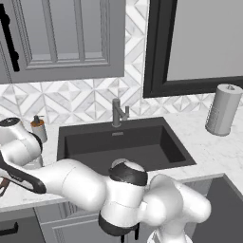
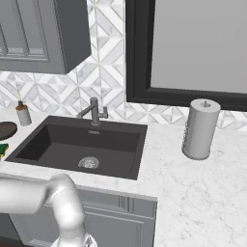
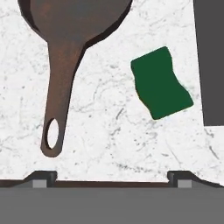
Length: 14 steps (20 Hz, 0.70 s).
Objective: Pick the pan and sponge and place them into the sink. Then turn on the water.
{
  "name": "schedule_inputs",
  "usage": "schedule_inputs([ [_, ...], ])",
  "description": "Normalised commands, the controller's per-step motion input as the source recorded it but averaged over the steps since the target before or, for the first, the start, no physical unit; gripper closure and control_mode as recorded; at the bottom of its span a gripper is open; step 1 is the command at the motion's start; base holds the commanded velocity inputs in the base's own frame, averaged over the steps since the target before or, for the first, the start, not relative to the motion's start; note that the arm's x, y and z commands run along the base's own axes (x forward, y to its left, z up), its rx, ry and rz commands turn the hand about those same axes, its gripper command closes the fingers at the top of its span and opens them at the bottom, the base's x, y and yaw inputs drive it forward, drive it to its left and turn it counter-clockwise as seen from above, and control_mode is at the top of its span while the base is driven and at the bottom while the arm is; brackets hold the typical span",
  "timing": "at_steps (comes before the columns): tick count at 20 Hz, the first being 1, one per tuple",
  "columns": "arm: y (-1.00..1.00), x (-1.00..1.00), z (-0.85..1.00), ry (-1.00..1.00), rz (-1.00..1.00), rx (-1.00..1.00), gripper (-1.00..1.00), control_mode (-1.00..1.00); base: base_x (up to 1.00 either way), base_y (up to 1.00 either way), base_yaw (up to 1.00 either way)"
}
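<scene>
Hand view, left to right. I see the pan [image 3: 72, 17] at 11 o'clock, its bowl cut by the top edge, its long handle running down toward 8 o'clock and ending in a hanging loop. It lies flat on the white marble bench [image 3: 109, 131]. The sponge [image 3: 161, 83], green face up, sits at 2 o'clock, just beside the pan's handle but not touching it. A dark strip at 3 o'clock lies past the sponge; I cannot tell what it is. My fingers [image 3: 111, 178] stand released and wide apart at 6 o'clock, gripping nothing, above bare marble between handle and sponge.

Right base view, left to right. The pan's rim [image 2: 6, 129] and a green-yellow corner of the sponge [image 2: 3, 148] show at 9 o'clock, on the bench left of the sink [image 2: 77, 144]. A soap bottle [image 2: 22, 114] stands behind them. The faucet [image 2: 94, 112] rises at the sink's back edge. A paper towel roll [image 2: 199, 128] stands at 3 o'clock.
</scene>
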Motion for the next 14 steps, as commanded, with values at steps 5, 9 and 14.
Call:
schedule_inputs([
  [5, 0.22, 0.05, -0.43, 0.0, 0.0, -0.03, -1.0, -1.0, 0.0, 0.0, 0.0],
  [9, 0.17, 0.04, -0.44, 0.0, 0.0, 0.0, -1.0, -1.0, 0.0, 0.0, 0.0],
  [14, 0.14, 0.11, -0.44, -0.01, 0.0, 0.0, -1.0, -1.0, 0.0, 0.0, 0.0],
])
